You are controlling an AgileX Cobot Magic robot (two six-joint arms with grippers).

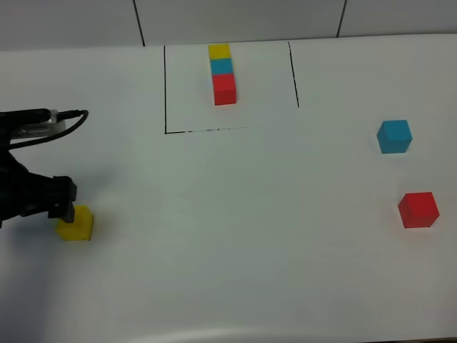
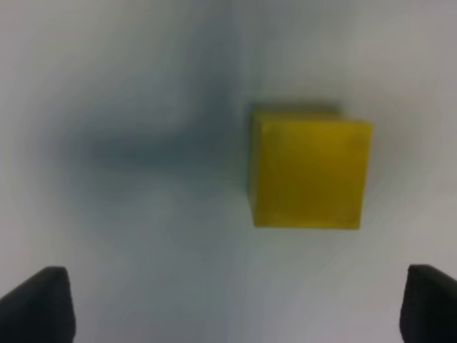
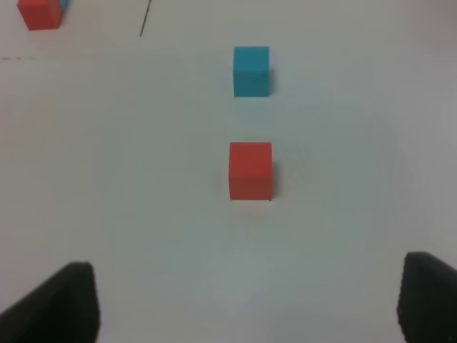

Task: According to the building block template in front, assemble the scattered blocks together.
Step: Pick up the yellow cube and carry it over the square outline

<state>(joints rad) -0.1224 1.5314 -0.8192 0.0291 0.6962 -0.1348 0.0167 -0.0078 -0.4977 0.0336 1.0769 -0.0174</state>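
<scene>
The left tool [image 2: 228, 307] hangs spread wide over the yellow block [image 2: 308, 170], so next it must line up, drop down and squeeze it.

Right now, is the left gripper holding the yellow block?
No, the left gripper is open and the yellow block sits on the table ahead of it, untouched.

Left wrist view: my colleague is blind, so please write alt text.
A yellow cube lies on a white table, slightly blurred. Two dark fingertips of the open left gripper show wide apart, not touching the cube.
</scene>
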